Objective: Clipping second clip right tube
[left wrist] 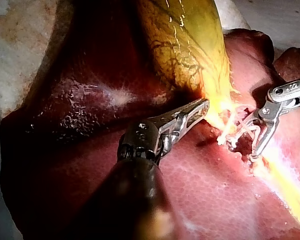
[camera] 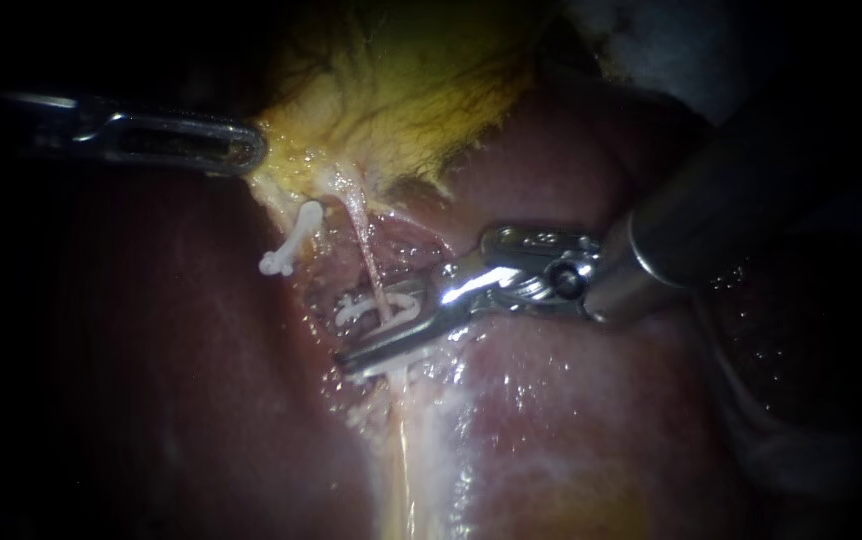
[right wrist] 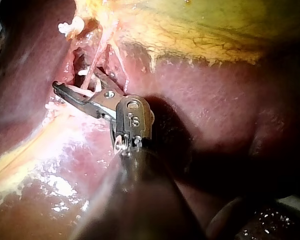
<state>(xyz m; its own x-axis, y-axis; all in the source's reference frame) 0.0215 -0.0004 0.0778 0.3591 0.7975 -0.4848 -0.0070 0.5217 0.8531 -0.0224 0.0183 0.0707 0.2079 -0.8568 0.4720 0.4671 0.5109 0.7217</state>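
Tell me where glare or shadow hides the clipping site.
Endoscope view: edges dark, left instrument dim, glare on right instrument's hinge. Left wrist view: glare burns out tissue where gallbladder narrows. Right wrist view: site lit; shaft shadows liver.

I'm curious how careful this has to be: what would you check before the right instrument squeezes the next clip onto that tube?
1. Left instrument gripping the gallbladder, lifting it: ok.
2. Right instrument open, with the right tube between: ok.
3. Fresh clip loaded in it: cannot tell.
4. Earlier clip on that tube clear of the instrument: cannot tell.
5. Far clip apart from both instruments: ok.
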